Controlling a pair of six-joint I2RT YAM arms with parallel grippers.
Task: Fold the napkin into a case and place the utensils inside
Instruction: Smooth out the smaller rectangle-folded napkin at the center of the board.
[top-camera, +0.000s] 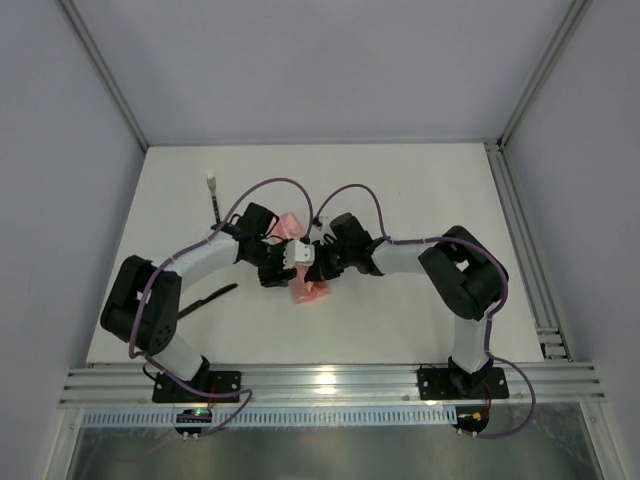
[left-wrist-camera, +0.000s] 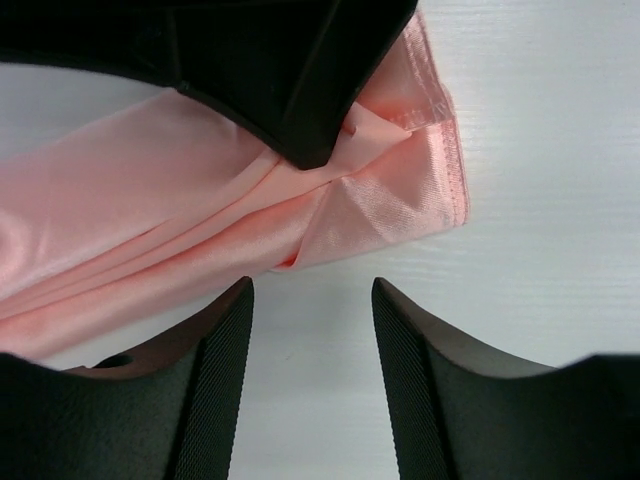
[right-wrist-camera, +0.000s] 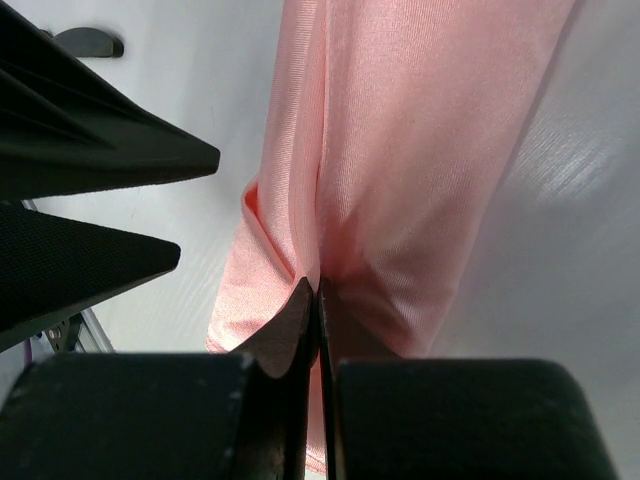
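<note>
Salmon-pink cloth, the napkin (right-wrist-camera: 400, 150), lies gathered into a long narrow band on the white table (top-camera: 450, 190), directly under both tool tips. The right gripper (right-wrist-camera: 317, 288) is clenched on a raised fold of it, fingertips pressed together with only the thin sheet between them. I judge that this pinch pins the crease so the layers cannot spring apart while the other side is worked.

The left gripper (left-wrist-camera: 310, 290) is released. Its two ribbed fingers (left-wrist-camera: 225, 340) stand apart with bare table showing between them, and the band's hemmed end sits just ahead of their tips. It holds nothing, and it looks placed to take that loose end for the next fold. The folding seems only partly done: a band, not yet a closed pocket.

Counted, there are one napkin, two grippers and two utensils. The first utensil (top-camera: 214, 205), a dark stick with a pale tip, lies well apart on the far outer side of the left gripper. The second utensil (top-camera: 209, 298) lies well apart on its near outer side, beside the left arm (top-camera: 150, 300). Neither touches the cloth.
</note>
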